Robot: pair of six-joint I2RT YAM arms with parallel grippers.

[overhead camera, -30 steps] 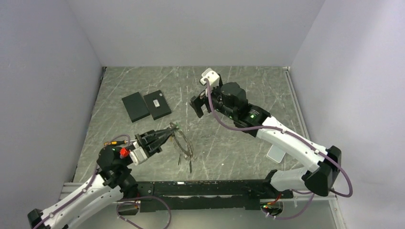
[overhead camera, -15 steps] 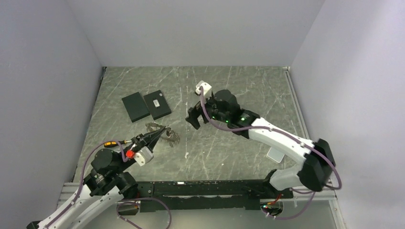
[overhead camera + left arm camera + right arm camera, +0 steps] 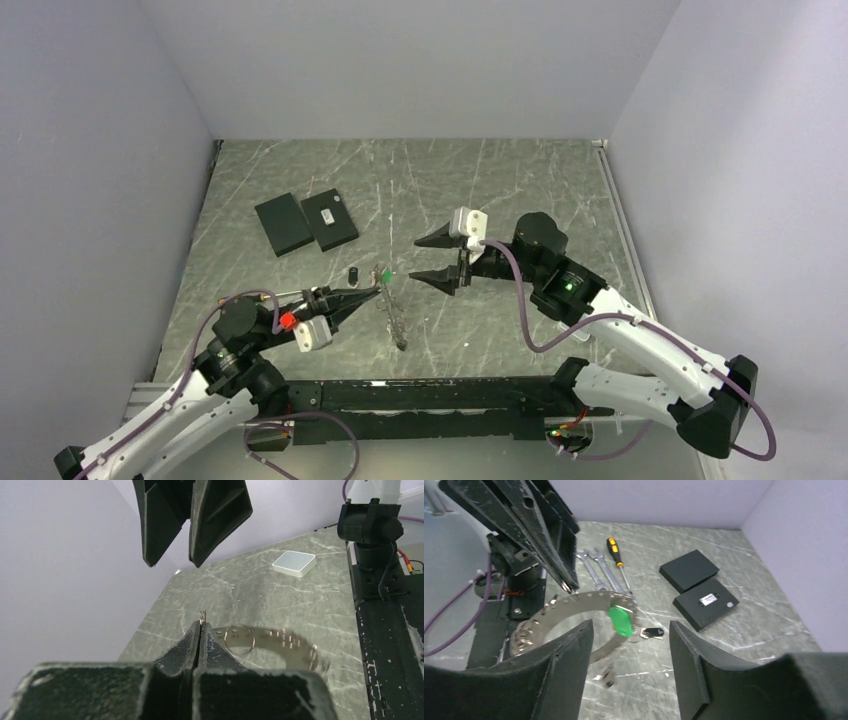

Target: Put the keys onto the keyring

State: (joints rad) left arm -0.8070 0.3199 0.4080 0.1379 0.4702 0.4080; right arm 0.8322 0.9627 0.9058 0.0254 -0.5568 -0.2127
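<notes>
My left gripper is shut on the thin metal keyring and holds it above the table. The grey chain-like cord hangs from it in a blurred loop, with the green tag near the top. One small key with a black head lies on the table just behind the tag. Small blurred pieces hang at the cord's low end. My right gripper is partly open and empty, pointing left at the keyring from close by.
Two flat black plates lie at the back left. Wrenches and a yellow-handled screwdriver lie by my left arm. A small white box sits at the right front, near the right arm's base.
My left gripper lowered the keyring, and the cord now hangs stretched. My right gripper swung forward, turned to face the left gripper and is now closing.
</notes>
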